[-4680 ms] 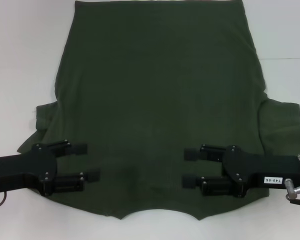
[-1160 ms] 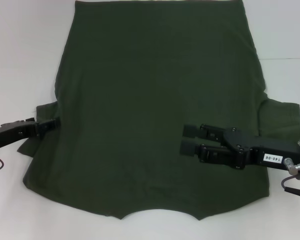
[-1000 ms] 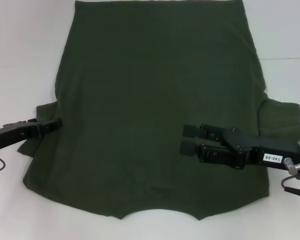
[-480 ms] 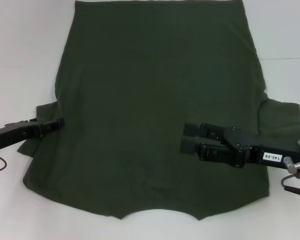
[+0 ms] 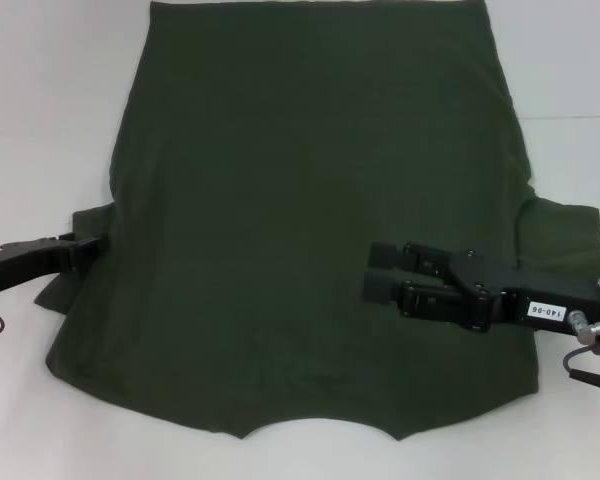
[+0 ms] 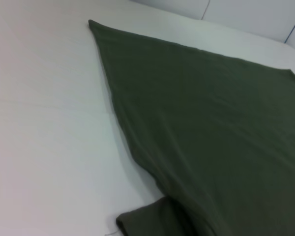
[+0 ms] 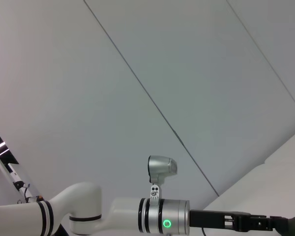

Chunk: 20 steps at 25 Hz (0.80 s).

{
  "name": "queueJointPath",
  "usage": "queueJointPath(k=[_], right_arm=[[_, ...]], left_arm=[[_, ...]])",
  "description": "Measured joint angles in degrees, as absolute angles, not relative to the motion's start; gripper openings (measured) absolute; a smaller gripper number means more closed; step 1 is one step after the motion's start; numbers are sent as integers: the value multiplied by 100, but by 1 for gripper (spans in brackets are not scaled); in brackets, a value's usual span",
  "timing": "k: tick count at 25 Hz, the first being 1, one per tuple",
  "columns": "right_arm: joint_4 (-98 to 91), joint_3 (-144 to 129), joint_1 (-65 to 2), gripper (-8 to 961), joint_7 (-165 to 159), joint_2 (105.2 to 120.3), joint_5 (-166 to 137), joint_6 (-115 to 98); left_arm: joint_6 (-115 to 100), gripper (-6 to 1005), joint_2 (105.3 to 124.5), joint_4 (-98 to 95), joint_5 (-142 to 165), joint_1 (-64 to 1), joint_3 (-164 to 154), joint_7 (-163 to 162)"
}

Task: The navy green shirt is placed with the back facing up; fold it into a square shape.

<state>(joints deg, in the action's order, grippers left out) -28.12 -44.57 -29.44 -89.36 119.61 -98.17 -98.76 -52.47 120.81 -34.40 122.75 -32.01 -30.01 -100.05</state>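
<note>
Navy green shirt (image 5: 320, 200) flat, left gripper (image 5: 98, 244) fingers unclear, right gripper (image 5: 376, 270) fingers parted, empty

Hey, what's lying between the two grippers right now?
In the head view, only the navy green shirt lies between the left gripper and the right gripper: bare flat fabric, nothing on it.

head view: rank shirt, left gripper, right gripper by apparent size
1. navy green shirt, by far the largest.
2. right gripper, open above the shirt.
3. left gripper, at the shirt's left sleeve; edge-on and partly out of frame, so this ranking is unsure.
</note>
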Motion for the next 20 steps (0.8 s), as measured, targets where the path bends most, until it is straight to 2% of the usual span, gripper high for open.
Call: queueJointPath(k=[4, 17, 20], right_arm=[[-2812, -4455, -2944, 850, -8931, 11961, -9817, -9876], [-2812, -4456, -2938, 850, -8929, 11961, -9817, -9870], [-2812, -4456, -2936, 850, -8929, 11961, -9817, -9870]], left_arm=[[-5230, 631, 12077, -3437, 12389, -3226, -3004, -10022], [-5215, -2, 12075, -3427, 12410, -3260, -3006, -10022], [-5224, -2, 12076, -3439, 12410, -3256, -3006, -10022]])
